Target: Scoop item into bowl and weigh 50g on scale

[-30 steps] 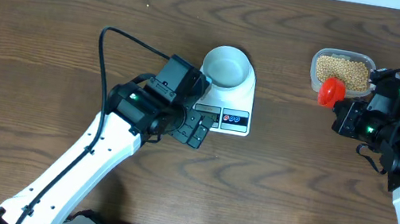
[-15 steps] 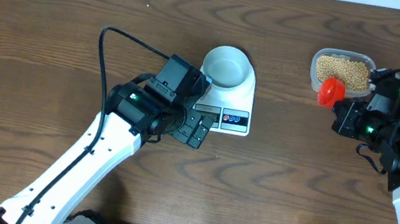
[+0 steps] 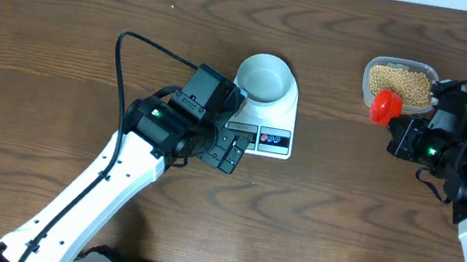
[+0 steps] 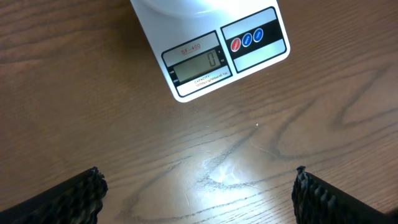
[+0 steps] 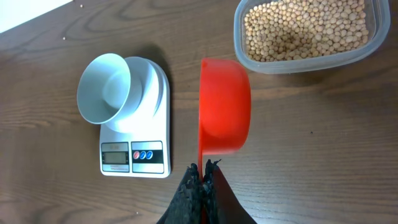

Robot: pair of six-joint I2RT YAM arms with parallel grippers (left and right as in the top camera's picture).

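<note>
I read the scale as lying with its long axis running from far to near on the tabletop, a little skewed. Its display and round buttons are at the near end, facing the left arm. The display shows a lone zero. The bowl sits upright on the scale's far half, mouth up, and in the right wrist view its rim reaches past the scale's edge. The left gripper hangs just off the scale's near end, jaws spread wide with bare wood between them and the two fingertips at opposite corners of its own view. From overhead that arm's wrist overlaps the scale's near left corner, beside the display. Well to the right of the scale and slightly farther back stands the clear tub with the beans lying in it. Between scale and tub, right at the tub's near corner, is a red scoop. Its handle points back into the right gripper, whose jaws are pinched together on it. In the right wrist view the scoop's straight rim edge faces the scale's side and its rounded body faces away. I cannot tell from overhead whether the scoop touches the tub.
</note>
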